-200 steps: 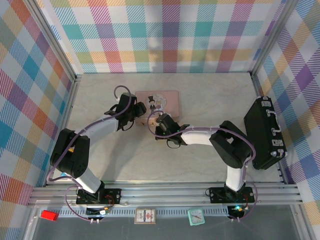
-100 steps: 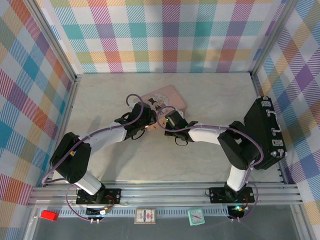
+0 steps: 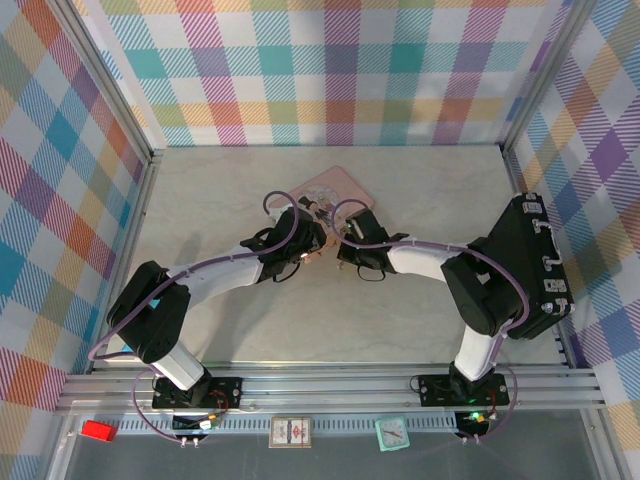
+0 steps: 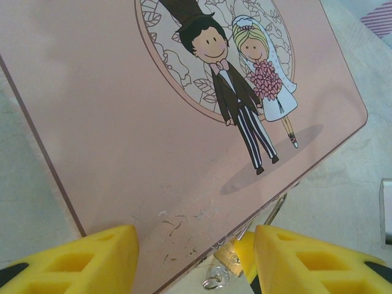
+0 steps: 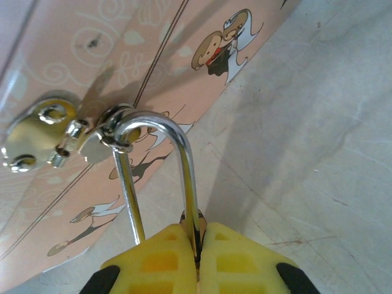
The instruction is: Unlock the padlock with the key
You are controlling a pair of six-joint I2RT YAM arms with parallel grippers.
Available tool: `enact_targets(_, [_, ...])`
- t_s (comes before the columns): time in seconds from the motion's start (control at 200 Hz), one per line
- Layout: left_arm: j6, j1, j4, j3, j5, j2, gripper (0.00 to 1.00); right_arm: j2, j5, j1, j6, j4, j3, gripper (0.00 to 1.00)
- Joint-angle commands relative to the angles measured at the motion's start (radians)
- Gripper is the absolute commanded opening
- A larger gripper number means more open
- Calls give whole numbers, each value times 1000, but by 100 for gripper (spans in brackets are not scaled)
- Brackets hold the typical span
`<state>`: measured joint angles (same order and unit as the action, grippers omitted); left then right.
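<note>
The small brass padlock (image 4: 228, 256) hangs at the pink tin's (image 4: 122, 122) near edge. Its silvery shackle (image 5: 184, 153) loops through the tin's metal hasp (image 5: 37, 131). My right gripper (image 5: 197, 236) is shut on the padlock; the body is almost wholly hidden between its yellow fingers (image 5: 159, 257). My left gripper (image 4: 195, 237) is part shut, its fingers (image 4: 92, 257) straddling the tin's corner with the padlock just inside the right one. A small silvery ring (image 4: 214, 282) dangles below the padlock; the key itself is hidden. In the top view the left gripper (image 3: 303, 248) and right gripper (image 3: 347, 240) meet in front of the tin (image 3: 330, 190).
A black case (image 3: 530, 265) stands along the right wall. Aluminium frame posts and checked walls close in the marble table (image 3: 200, 190). Both arms' purple cables arch over the middle.
Both grippers have moved to the right. The pink tin has been turned from square to slanted and pushed back and to the right.
</note>
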<state>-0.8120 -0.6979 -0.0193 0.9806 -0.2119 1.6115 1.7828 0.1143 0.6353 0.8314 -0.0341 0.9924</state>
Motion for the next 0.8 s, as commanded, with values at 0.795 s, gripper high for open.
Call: enact_targets(0.795, [-41, -33, -133, -45, 9, 88, 53, 10, -1, -66, 305, 54, 99, 0])
